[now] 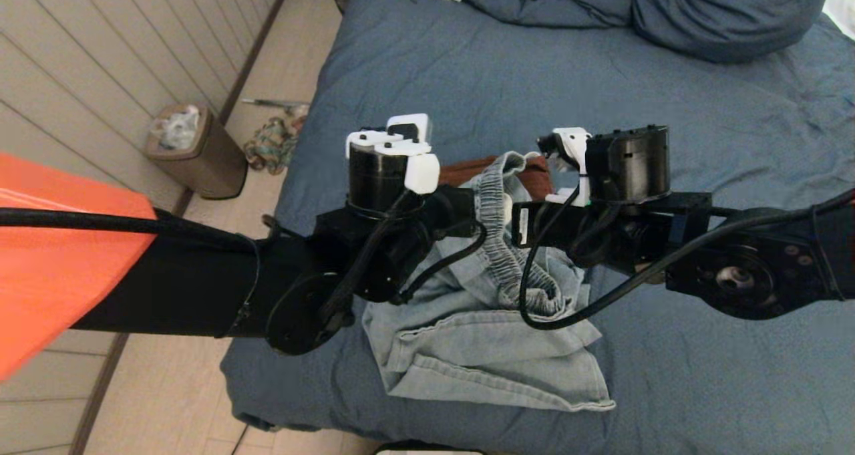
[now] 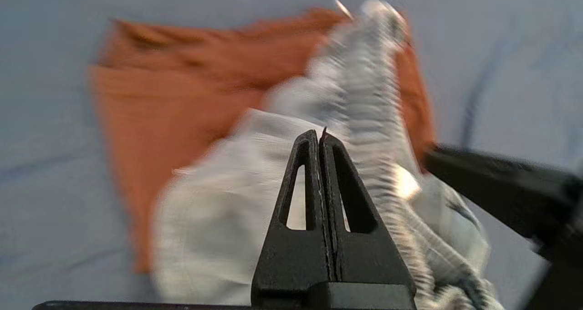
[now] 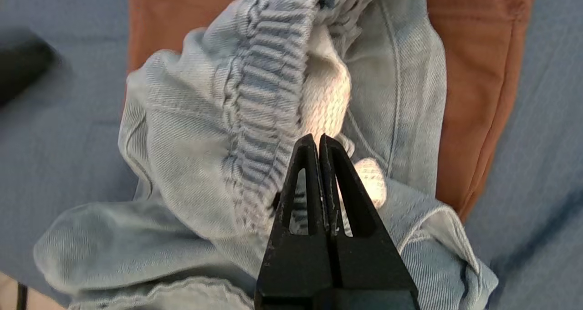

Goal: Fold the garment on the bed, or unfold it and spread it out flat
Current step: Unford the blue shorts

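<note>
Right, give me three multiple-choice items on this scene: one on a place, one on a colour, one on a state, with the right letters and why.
1. Where does the light blue denim garment lie?
A. On the floor
B. On the bed, near its front edge
C. In the bin

2. What colour is the cloth under the denim?
A. Rust orange
B. Green
C. White

3. How do the fingers of the left gripper and the right gripper stand?
A. Both wide open
B. One open
C. Both shut

Answers:
1 B, the head view shows it on the blue cover.
2 A, orange shows beside the denim.
3 C, both wrist views show the fingers pressed together.
</note>
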